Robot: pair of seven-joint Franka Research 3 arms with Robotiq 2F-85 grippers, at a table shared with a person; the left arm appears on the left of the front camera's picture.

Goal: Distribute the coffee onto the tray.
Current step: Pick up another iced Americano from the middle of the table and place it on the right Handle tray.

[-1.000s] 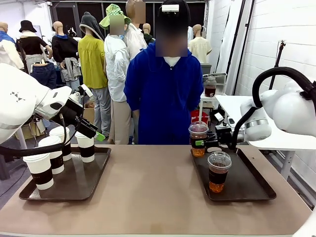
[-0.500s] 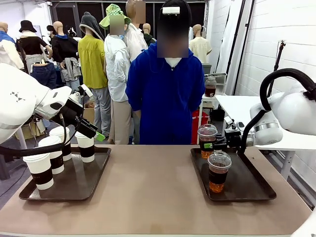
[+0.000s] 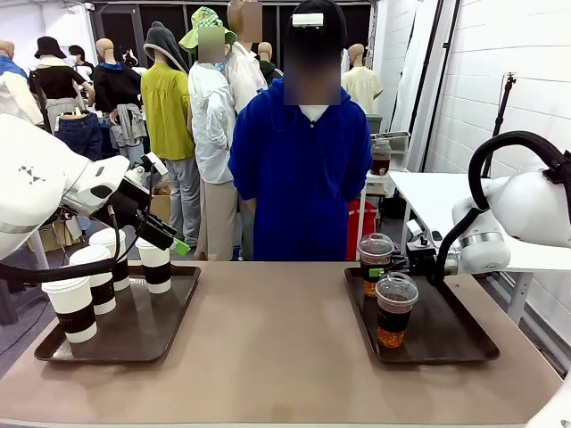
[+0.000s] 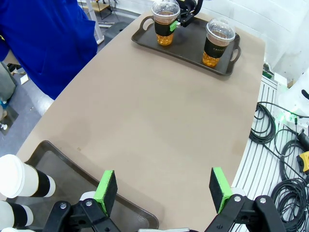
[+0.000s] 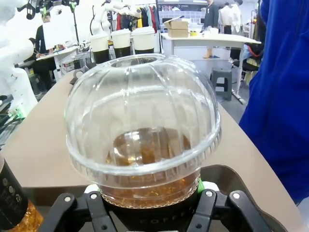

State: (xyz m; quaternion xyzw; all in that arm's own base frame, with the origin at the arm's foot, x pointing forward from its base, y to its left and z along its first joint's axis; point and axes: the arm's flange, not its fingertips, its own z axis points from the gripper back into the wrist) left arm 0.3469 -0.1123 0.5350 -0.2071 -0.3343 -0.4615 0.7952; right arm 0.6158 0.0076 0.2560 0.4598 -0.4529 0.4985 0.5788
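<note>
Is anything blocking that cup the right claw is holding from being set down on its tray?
Nothing visible. The right gripper holds the clear cup over the tray's far end; the other clear cup stands nearer, apart.

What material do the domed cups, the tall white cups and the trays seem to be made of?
Domed cups: clear, glossy plastic, most likely; the dark drink shows through wall and lid.
Tall white cups: matte white with a dark brown band, probably paper; the lids look like plastic, though this is uncertain.
Trays: dark brown, smooth, slightly shiny, with a raised rim; probably moulded plastic.

Held dome-lidded cup [image 5: 143, 145] hides the right pincer's pads [image 5: 206, 186] — base cropped.
</note>
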